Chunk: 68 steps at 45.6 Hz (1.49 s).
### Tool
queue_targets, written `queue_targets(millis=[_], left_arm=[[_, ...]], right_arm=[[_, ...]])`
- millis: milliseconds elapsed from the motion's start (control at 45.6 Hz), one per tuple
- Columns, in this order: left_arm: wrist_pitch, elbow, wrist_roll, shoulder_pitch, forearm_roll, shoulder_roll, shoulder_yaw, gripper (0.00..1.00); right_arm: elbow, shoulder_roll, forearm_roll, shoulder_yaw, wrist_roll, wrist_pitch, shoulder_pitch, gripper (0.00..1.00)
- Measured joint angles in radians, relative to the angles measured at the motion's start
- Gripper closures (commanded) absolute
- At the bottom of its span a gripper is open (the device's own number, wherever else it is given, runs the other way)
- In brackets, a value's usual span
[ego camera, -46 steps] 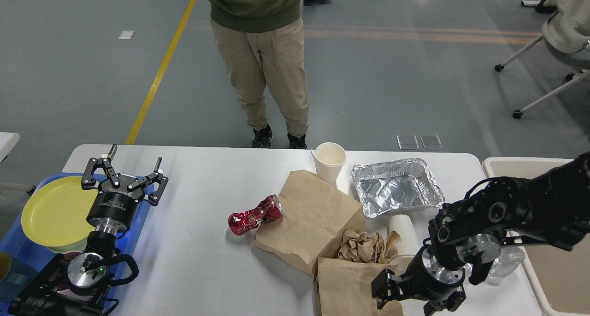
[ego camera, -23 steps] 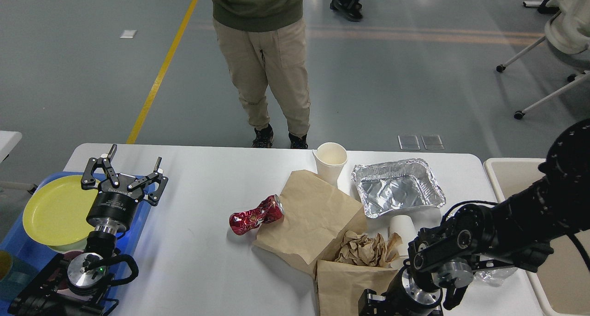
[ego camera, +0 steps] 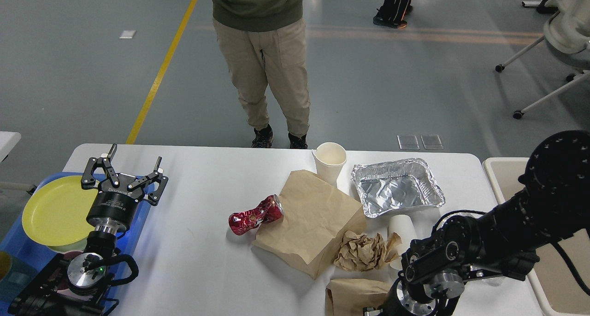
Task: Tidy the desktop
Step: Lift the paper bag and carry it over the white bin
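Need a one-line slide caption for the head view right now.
Left gripper open above the blue tray; crushed red can, paper bags, cups and foil pan litter the white desktop.

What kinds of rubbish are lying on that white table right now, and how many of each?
On the desktop:
Brown paper bags: 2 (large bag, small bag)
White paper cups: 2 (upright cup, tipped cup)
Crushed red can: 1
Foil tray: 1
Crumpled brown paper: 1
Clear plastic item: 1
Total: 8
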Motion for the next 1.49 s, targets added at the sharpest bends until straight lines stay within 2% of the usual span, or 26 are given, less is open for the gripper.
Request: queue_targets(millis=[482, 855, 1053, 1228, 1338, 1491], left_arm=[[0.0, 0.001, 0.0, 0.0, 0.0, 0.0, 0.0, 0.04], [0.0, 0.001, -0.001, 0.001, 0.0, 0.0, 0.0, 0.04], [0.0, 0.001, -0.002, 0.001, 0.0, 0.0, 0.0, 0.04], [0.0, 0.001, -0.002, 0.001, 0.0, 0.0, 0.0, 0.04], [0.0, 0.001, -0.002, 0.001, 0.0, 0.0, 0.0, 0.04], [0.0, 0.001, -0.002, 0.001, 0.0, 0.0, 0.0, 0.04]], right_arm=[[-0.027, -0.01, 0.002, 0.002, 0.002, 0.009, -0.01, 1.0], [0.132, -0.242, 0.042, -0.042, 0.001, 0.302, 0.23, 1.0], [0.196, -0.397, 0.065, -0.164, 0.004, 0.497, 0.504, 1.0], [0.211, -0.462, 0.106, -0.322, 0.011, 0.665, 0.797, 1.0], [0.212, -0.469, 0.11, -0.376, 0.013, 0.718, 0.913, 1.0], [0.207, -0.469, 0.119, -0.38, 0.015, 0.71, 0.98, 1.0]])
